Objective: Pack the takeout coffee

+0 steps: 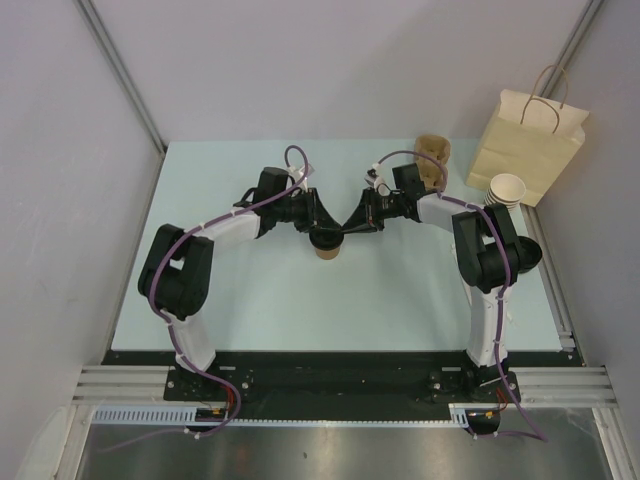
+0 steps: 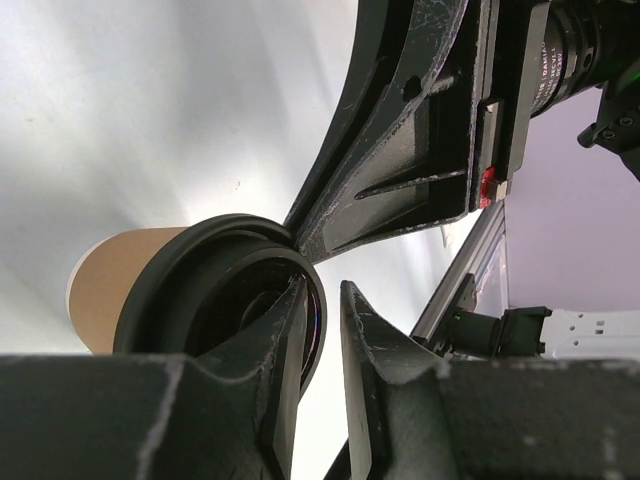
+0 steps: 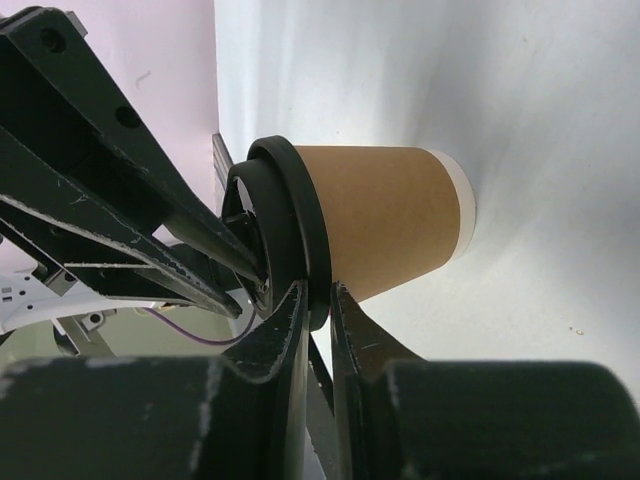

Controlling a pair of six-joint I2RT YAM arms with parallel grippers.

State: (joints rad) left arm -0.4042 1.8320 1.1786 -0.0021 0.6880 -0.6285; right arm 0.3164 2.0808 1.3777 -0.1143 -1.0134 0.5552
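Observation:
The takeout coffee [image 1: 327, 250] is a brown paper cup [image 3: 390, 215] under a black lid [image 3: 300, 220], upright at the table's middle. My right gripper [image 3: 318, 290] comes from the right [image 1: 346, 228] and is shut on the lid's rim, a finger on each side. My left gripper [image 2: 322, 288] comes from the left [image 1: 320, 226]. Its jaws stand narrowly apart astride the lid's [image 2: 200, 270] rim, one finger over the lid's top. Light shows between the rim and the outer finger. The cup's wall [image 2: 110, 285] shows beyond the lid.
A tan paper bag with twisted handles [image 1: 525, 145] stands at the back right. A stack of white-rimmed cups [image 1: 506, 190] stands in front of it. A brown cardboard cup carrier lies behind the right arm. A metal rail [image 1: 553, 290] lines the table's right edge.

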